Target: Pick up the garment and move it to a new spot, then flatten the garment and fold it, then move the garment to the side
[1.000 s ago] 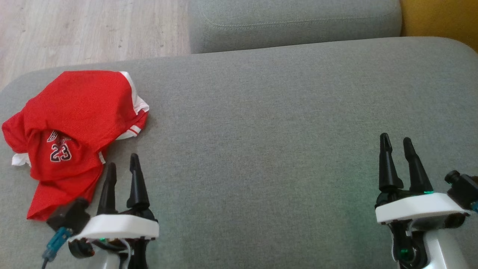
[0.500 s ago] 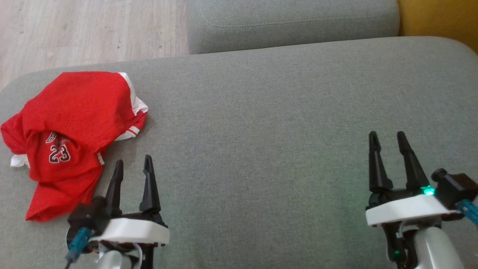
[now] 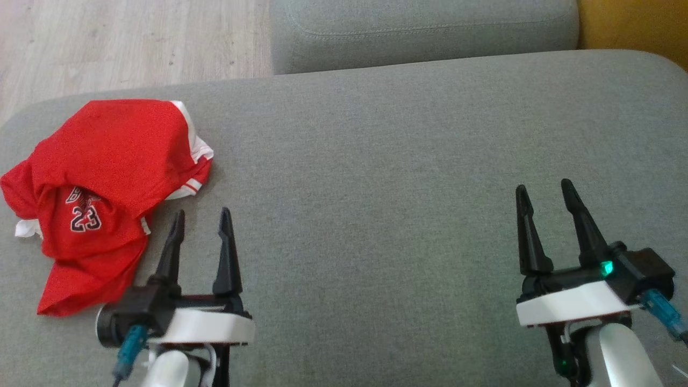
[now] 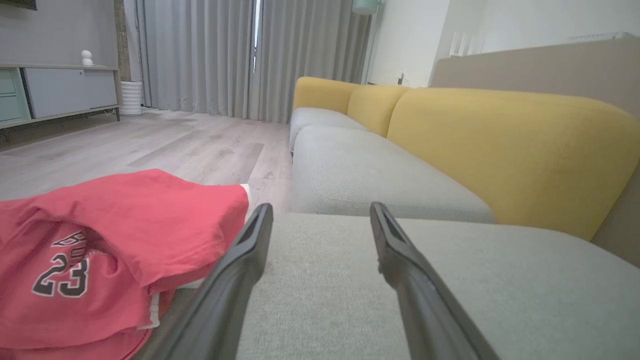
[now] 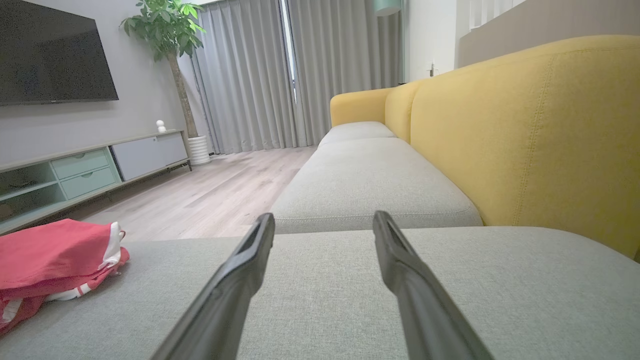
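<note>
The garment (image 3: 102, 177) is a red jersey with white trim and the number 23, lying crumpled at the left end of the grey sofa seat (image 3: 376, 177). It also fills the lower left of the left wrist view as the garment (image 4: 115, 240) and sits at the left edge of the right wrist view as the garment (image 5: 55, 260). My left gripper (image 3: 201, 220) is open just right of the jersey's near edge, apart from it. Far to the right, my right gripper (image 3: 544, 191) stands open over bare cushion with nothing between its fingers.
A second grey seat cushion (image 3: 424, 32) lies beyond the first, with a seam between them. Yellow backrests (image 4: 500, 145) run along the right side. Wooden floor (image 3: 123, 43) lies past the seat's far left edge. A TV cabinet (image 5: 85, 170) stands across the room.
Both grippers have shifted: the left one moved right and away from the jersey's lower edge, the right one moved left and slightly forward. The jersey has not moved.
</note>
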You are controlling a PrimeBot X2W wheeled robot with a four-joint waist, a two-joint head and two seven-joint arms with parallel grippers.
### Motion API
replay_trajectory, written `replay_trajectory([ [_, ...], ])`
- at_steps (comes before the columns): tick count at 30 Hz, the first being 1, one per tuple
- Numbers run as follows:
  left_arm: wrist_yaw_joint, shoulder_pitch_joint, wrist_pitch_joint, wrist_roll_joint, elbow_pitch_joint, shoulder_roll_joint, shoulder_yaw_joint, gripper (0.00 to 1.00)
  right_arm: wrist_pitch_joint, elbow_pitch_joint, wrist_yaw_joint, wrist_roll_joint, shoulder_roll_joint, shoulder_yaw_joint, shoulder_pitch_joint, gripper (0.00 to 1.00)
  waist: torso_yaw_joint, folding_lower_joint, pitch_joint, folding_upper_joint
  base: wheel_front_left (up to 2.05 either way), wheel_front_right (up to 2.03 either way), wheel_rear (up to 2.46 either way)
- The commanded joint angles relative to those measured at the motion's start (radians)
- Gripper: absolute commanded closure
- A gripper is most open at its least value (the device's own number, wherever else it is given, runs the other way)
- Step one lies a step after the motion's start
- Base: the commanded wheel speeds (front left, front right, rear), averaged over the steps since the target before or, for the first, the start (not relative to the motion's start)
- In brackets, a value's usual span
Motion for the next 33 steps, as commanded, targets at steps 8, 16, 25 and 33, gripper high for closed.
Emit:
replay_trajectory([
  [8, -0.082, -0.012, -0.039, -0.006, -0.106, -0.057, 0.148, 0.0, -0.036, -0.038, -0.001, 0.125, -0.008, 0.024, -0.04, 0.0, 0.002, 0.0, 0.002, -0.0001, 0.0, 0.0, 0.0],
  [16, -0.155, 0.017, -0.062, 0.093, -0.034, -0.078, 0.176, 0.0, -0.06, 0.067, -0.001, 0.166, -0.009, 0.061, -0.023, 0.0, -0.007, 0.0, -0.008, -0.0001, 0.0, 0.0, 0.0],
  [25, -0.149, 0.004, -0.078, 0.151, -0.019, -0.08, 0.17, 0.0, -0.076, 0.073, -0.001, 0.136, -0.009, 0.082, -0.046, 0.0, -0.009, 0.0, -0.007, -0.0001, 0.0, 0.0, 0.0],
  [33, -0.138, 0.006, -0.078, 0.141, -0.017, -0.08, 0.183, 0.0, -0.076, 0.065, -0.001, 0.133, -0.009, 0.094, -0.04, 0.0, 0.02, 0.0, -0.016, -0.0001, 0.0, 0.0, 0.0],
])
